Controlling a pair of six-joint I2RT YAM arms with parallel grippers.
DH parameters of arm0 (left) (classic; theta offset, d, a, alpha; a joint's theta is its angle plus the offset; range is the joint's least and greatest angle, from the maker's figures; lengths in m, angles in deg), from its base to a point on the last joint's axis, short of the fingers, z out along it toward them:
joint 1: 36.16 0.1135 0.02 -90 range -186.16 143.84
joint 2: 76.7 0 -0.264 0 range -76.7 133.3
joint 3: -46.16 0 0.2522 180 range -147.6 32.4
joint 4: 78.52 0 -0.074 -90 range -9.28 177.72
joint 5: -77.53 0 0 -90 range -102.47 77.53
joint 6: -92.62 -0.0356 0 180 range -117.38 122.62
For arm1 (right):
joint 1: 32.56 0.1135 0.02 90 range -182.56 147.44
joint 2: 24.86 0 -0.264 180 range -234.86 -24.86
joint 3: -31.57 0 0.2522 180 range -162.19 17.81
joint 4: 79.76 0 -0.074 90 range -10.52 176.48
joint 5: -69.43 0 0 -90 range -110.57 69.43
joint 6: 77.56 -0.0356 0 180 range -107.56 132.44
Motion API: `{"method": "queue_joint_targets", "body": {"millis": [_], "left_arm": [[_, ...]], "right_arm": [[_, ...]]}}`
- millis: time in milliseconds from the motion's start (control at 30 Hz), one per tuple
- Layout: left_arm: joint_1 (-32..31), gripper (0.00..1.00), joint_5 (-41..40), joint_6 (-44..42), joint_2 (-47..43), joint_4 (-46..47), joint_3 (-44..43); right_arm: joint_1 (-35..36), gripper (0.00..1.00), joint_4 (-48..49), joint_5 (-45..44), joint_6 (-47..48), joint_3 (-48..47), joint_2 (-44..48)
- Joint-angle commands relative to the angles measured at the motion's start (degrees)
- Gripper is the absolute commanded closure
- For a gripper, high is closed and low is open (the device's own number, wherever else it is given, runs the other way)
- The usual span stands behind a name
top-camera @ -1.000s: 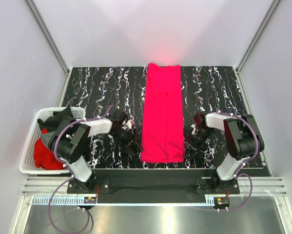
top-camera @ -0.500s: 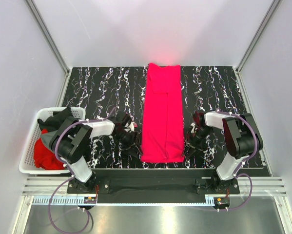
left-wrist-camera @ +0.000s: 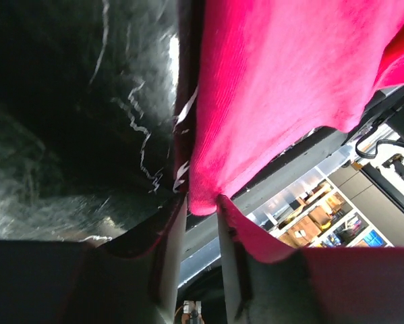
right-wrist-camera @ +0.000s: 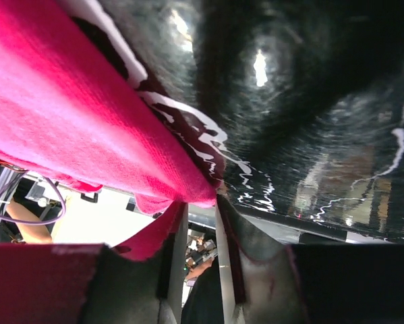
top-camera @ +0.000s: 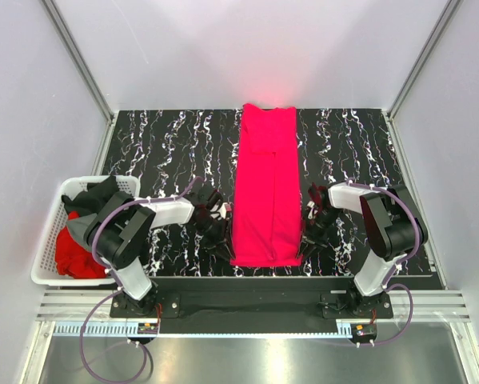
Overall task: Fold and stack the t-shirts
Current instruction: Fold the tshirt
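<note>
The left arm (top-camera: pixel 125 236) is folded low, its forearm reached toward the near left corner of the pink t-shirt (top-camera: pixel 265 184). The left gripper (top-camera: pixel 221 234) is set at that corner, fingers (left-wrist-camera: pixel 166 270) drawn to a narrow gap with the hem at their tips. The right arm (top-camera: pixel 387 224) is mirrored at the near right corner. There the right gripper (top-camera: pixel 308 238) is narrowed likewise around the hem. The hem is pinched at both corners.
</note>
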Motion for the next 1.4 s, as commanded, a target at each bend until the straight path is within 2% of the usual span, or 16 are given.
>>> {"method": "queue_joint_targets", "body": {"millis": [0,33,67,100,133,167,300,500,733,900,1100,1367], "left_arm": [[-0.6,0.73,-3.3,-1.3,1.6,1.4,-2.5],[-0.8,0.77,-3.1,-1.4,1.8,1.4,-2.6],[-0.9,0.81,-3.0,-1.8,2.3,1.6,-3.0],[-0.9,0.92,-2.8,-1.9,2.4,1.7,-3.4],[-0.9,0.99,-3.0,-2.0,2.6,1.6,-3.7],[-0.9,1.00,-3.1,-2.6,2.5,1.4,-4.0],[-0.4,1.00,-4.3,-4.4,0.2,-0.1,-4.8],[4.2,1.00,-7.6,-11.3,-7.0,-4.4,-7.6],[6.3,1.00,-9.8,-15.7,-10.0,-7.2,-11.4],[6.5,1.00,-10.9,-19.1,-9.3,-7.3,-17.0],[6.6,1.00,-11.5,-21.9,-5.2,-8.8,-25.4],[7.7,1.00,-13.5,-25.1,3.0,-9.5,-36.1]], "right_arm": [[1.1,0.73,-0.8,0.2,-1.2,0.1,-1.7],[1.2,0.78,-0.8,0.1,-1.3,0.1,-1.5],[1.4,0.95,-0.8,0.2,-1.3,0.1,-1.6],[1.4,0.99,-0.8,0.1,-1.4,0.1,-1.6],[1.3,1.00,-0.8,0.1,-1.2,0.1,-1.4],[1.3,1.00,-0.6,0.2,-1.1,0.2,-1.2],[1.0,1.00,-0.5,1.6,-0.4,0.3,1.4],[-1.2,1.00,-6.6,3.1,3.7,-1.1,10.9],[-3.0,1.00,-6.4,3.6,5.3,-4.3,15.9],[-4.9,1.00,-4.7,3.3,6.7,-9.0,15.9],[-6.9,1.00,-1.0,2.4,7.5,-16.5,11.8],[-8.6,1.00,2.8,1.4,9.0,-25.2,5.5]]}}
